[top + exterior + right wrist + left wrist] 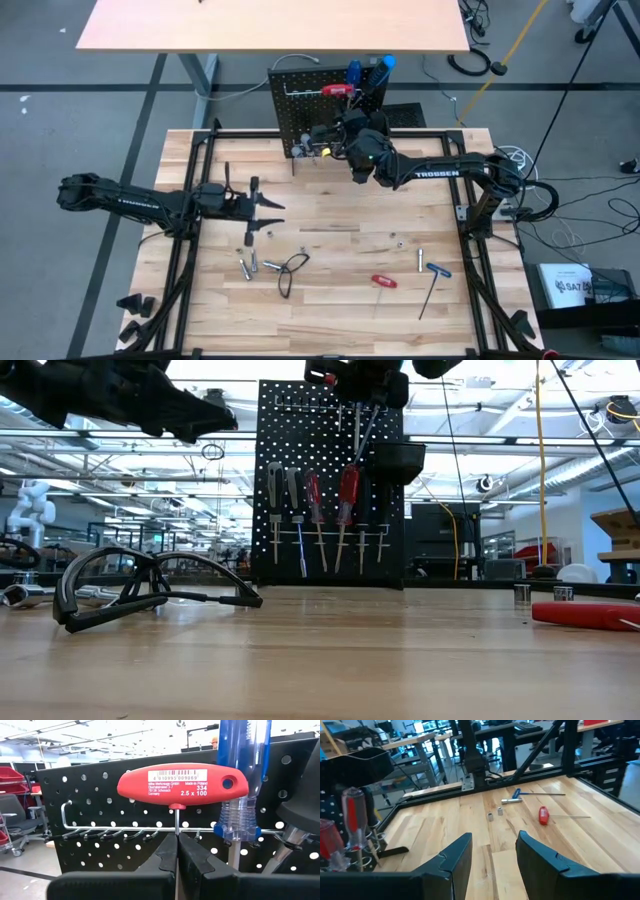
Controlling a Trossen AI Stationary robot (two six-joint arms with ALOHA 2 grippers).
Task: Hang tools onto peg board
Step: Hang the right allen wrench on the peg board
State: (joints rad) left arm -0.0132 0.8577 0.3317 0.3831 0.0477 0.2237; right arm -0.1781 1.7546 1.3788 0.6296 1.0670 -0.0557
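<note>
The black peg board (pixel 300 95) stands upright at the table's far edge, with several screwdrivers (pixel 320 510) hanging on it. My right gripper (pixel 177 851) is up at the board's top, shut on a red T-handle hex key (pixel 182 782), beside a blue-and-clear screwdriver (pixel 242 780) on the board. My left gripper (pixel 270 205) hovers open over the table's left middle, holding nothing. On the table lie a pair of black-framed glasses, silver bits (pixel 248 265), a small red-handled tool (pixel 384 281) and a blue T-handle hex key (pixel 435 285). My right gripper pinches the hex key's thin shaft (pixel 176 826) between its two fingers, just under the red handle. The fingers reach about level from the table's near side toward the board and lie across the shaft. The key is lifted clear and upright, handle on top, in front of the board's hook rail (pixel 100 827).
A small black bin (pixel 400 460) hangs on the board's right side. A black frame (pixel 190 200) runs around the table's edges. A second wooden table (pixel 270 25) stands behind the board. Bare wood lies between my left gripper and the board.
</note>
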